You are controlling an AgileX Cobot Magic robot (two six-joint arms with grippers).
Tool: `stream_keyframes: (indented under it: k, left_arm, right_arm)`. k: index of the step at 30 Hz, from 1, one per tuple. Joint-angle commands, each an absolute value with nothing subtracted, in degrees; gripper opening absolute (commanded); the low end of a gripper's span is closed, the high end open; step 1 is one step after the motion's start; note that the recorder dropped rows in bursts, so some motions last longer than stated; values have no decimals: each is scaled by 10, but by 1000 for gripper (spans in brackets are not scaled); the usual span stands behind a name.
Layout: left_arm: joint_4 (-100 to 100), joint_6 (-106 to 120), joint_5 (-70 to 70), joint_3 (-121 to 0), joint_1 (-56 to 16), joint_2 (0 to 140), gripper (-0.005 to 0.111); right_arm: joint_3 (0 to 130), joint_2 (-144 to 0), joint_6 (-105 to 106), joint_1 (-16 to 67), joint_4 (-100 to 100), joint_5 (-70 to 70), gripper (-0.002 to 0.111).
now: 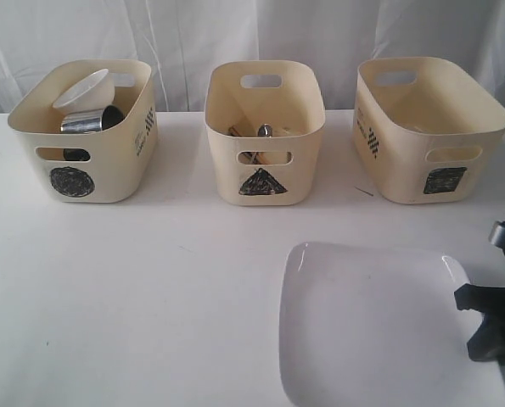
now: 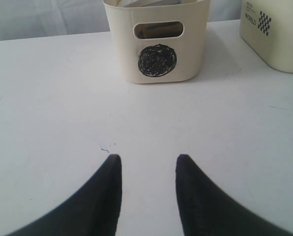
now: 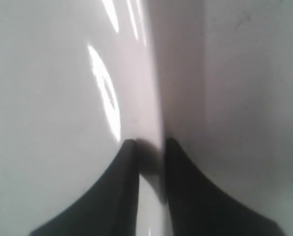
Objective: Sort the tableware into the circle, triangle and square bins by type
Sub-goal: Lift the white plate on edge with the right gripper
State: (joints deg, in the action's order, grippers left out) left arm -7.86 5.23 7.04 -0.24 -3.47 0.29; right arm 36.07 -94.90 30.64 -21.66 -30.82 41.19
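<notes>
The large white square plate (image 1: 362, 322) lies flat on the table at the front right. My right gripper (image 1: 464, 318) is at its right edge; in the right wrist view the gripper (image 3: 150, 147) has its jaws closed narrowly over the plate (image 3: 62, 98) rim. The circle bin (image 1: 86, 127) at the back left holds a small white bowl (image 1: 84, 87) and a steel mug (image 1: 89, 120). Steel cutlery (image 1: 264, 131) shows inside the triangle bin (image 1: 265, 144). The square bin (image 1: 430, 136) stands at the back right. My left gripper (image 2: 148, 160) hangs open over bare table, short of the circle bin (image 2: 156, 49).
A white table (image 1: 150, 297) carries everything, with a white curtain behind the bins. Part of the neighbouring bin (image 2: 274, 39) shows beside the circle bin in the left wrist view. The plate reaches the bottom edge of the exterior view.
</notes>
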Motion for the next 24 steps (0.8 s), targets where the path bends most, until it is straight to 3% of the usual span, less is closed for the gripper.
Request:
stream_keyframes:
  k: [1,24]
  left_arm:
    - [-83,53,72,0,-35,0,42]
    - [-83,53,72,0,-35,0,42]
  right_arm:
    - [348,-961,313,-217,-285,423,0]
    - [348,-619,313,-217,-376,430,0]
